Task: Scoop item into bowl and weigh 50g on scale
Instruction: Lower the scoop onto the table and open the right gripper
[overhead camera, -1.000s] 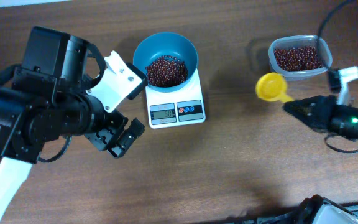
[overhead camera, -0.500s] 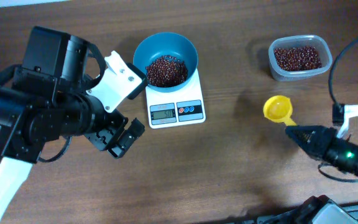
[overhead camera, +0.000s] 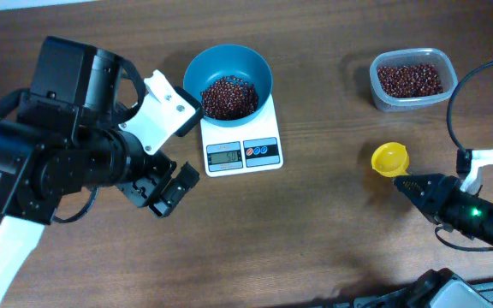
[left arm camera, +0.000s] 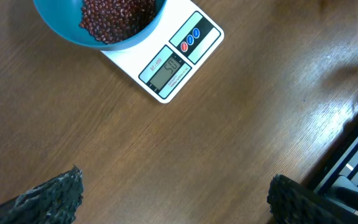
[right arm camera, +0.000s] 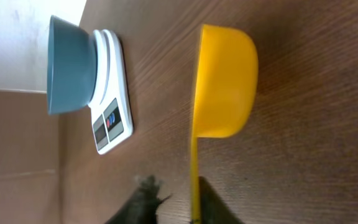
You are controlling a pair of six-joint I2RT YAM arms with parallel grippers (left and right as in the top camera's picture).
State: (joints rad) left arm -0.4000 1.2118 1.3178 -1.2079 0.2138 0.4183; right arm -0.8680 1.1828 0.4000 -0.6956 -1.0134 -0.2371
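Note:
The teal bowl (overhead camera: 197, 67) stands on the white scale (overhead camera: 243, 154) with a heap of red-brown beans (overhead camera: 228, 97) in it. In the left wrist view the scale's display (left arm camera: 166, 65) reads 50. My left gripper (overhead camera: 176, 151) hovers wide open and empty just left of the scale. A yellow scoop (overhead camera: 390, 158) hangs empty above the table at the right. My right gripper (overhead camera: 405, 183) sits at its handle. In the right wrist view the right gripper (right arm camera: 179, 186) has parted jaws: one finger is clear of the thin handle, the other is beside it.
A clear plastic tub (overhead camera: 375, 85) with more beans (overhead camera: 411, 79) stands at the back right, behind the scoop. A black cable (overhead camera: 454, 103) loops near the right arm. Bare wooden table lies between the scale and the scoop.
My right arm carried the scoop from beside the tub toward the front and still has it above the table. Its jaws have gone from shut to parted. The left arm stayed still.

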